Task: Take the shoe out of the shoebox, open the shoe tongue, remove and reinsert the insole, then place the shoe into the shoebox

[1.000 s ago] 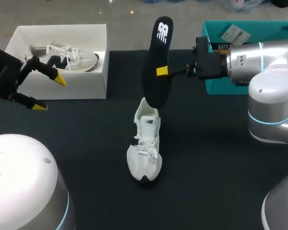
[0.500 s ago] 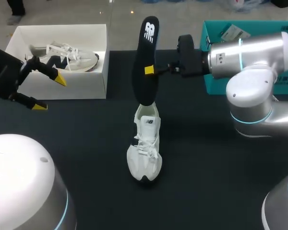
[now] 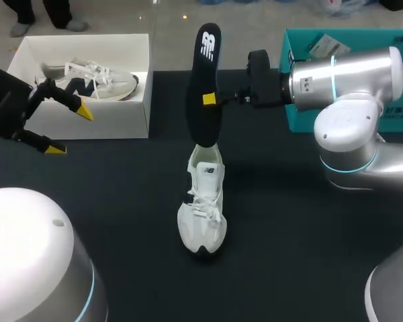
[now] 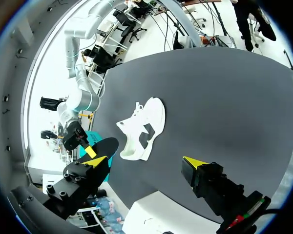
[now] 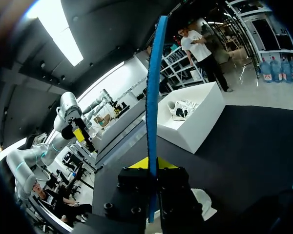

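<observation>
Black flat insole (image 3: 203, 87) is standing upright, lower end at the heel of the white lace-up sneaker (image 3: 203, 208) on the dark tabletop (image 3: 289, 221) | we are clenching our right gripper (image 3: 206, 99) on the insole | our left gripper (image 3: 68, 129) is hovering beside the white cardboard shoebox (image 3: 87, 121), fingers spread, grasping nothing

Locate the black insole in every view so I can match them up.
Head view: insole held upright by the right gripper, over the white shoe's heel.
Left wrist view: insole ahead of the left gripper, beside the white shoe.
Right wrist view: insole edge-on between the right gripper's fingers.
Shared landmark: the white shoe.
</observation>
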Tool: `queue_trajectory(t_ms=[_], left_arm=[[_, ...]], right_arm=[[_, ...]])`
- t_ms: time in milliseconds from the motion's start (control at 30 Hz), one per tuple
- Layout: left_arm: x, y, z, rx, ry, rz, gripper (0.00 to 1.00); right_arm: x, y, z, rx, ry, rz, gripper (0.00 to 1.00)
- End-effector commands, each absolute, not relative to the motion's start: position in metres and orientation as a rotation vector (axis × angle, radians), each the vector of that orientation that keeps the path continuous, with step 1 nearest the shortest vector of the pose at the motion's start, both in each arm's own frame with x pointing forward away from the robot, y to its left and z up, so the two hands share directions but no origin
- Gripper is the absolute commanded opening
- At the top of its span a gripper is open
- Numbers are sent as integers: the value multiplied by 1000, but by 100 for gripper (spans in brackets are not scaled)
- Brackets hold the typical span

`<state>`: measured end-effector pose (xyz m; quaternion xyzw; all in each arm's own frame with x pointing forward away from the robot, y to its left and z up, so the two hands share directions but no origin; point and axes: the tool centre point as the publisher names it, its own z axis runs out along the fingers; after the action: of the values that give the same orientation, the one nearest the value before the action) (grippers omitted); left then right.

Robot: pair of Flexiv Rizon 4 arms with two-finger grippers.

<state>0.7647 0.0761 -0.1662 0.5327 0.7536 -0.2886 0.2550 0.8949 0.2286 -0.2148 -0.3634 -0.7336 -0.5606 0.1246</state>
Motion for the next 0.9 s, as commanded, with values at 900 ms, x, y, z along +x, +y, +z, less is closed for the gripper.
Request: queue_trajectory(t_ms=[900], left_arm=[[764, 76, -166, 1447, 2049, -779, 100]], right_arm=[[893, 256, -283, -996, -2153, -1544, 0]])
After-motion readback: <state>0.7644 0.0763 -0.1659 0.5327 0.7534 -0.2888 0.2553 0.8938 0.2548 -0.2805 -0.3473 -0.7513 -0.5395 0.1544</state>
